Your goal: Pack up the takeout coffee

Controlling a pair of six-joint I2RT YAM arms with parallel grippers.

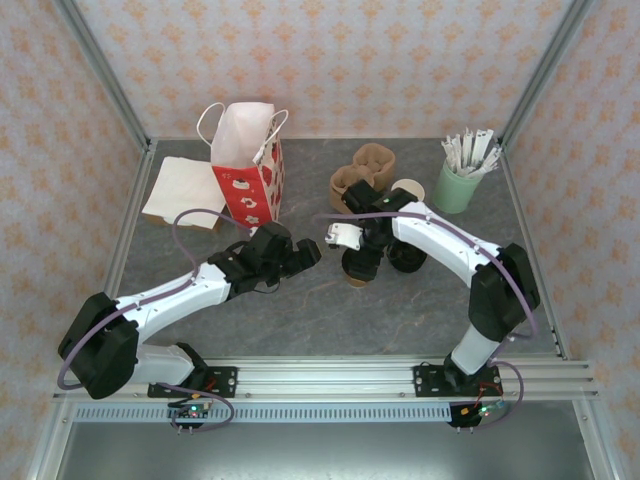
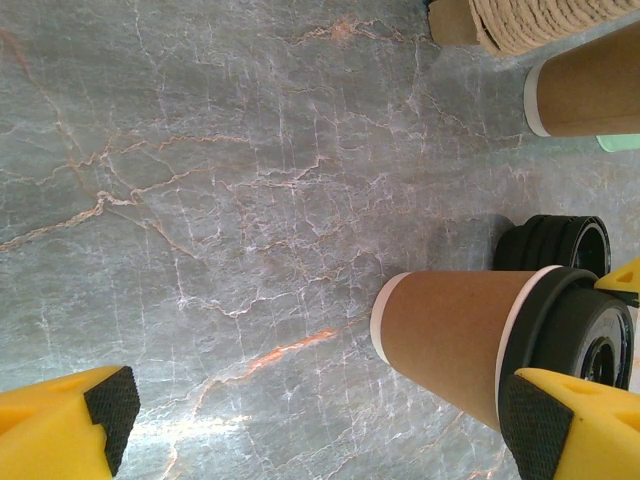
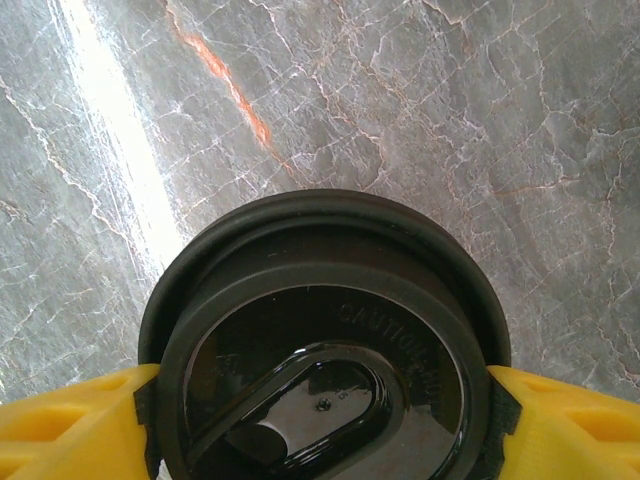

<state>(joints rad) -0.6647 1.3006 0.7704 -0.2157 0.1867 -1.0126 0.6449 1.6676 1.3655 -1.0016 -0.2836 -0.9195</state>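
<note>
Seen from above, a grey marble-patterned table (image 1: pixel 300 320) holds two robot arms reaching inward. The right gripper (image 1: pixel 362 244) pinches the takeout coffee (image 1: pixel 357 270), a brown kraft cup with a black lid, near the middle of the table. In the right wrist view, the gripper's (image 3: pixel 320 405) yellow fingers (image 3: pixel 70 425) press against opposite sides of the round black lid (image 3: pixel 325 340). Whether the cup's base touches the table cannot be told.

The left gripper (image 1: pixel 305 256) hangs just to the left of the cup, apart from it. In its own wrist view, the left gripper (image 2: pixel 320 410) is spread wide with nothing between its black pads (image 2: pixel 110 405). The capped coffee (image 2: pixel 445 340) sits ahead of it, close to the right-hand pad.

Just right of the coffee lies a stack of black lids (image 1: pixel 408 258). Behind it are a brown pulp cup carrier (image 1: pixel 365 168) and an uncapped kraft cup (image 1: pixel 409 189). A mint-green cup of white stirrers (image 1: pixel 457 186) stands at the far right. A red and white paper bag (image 1: pixel 248 165) stands at the far left, beside a pile of white napkins (image 1: pixel 183 192).
</note>
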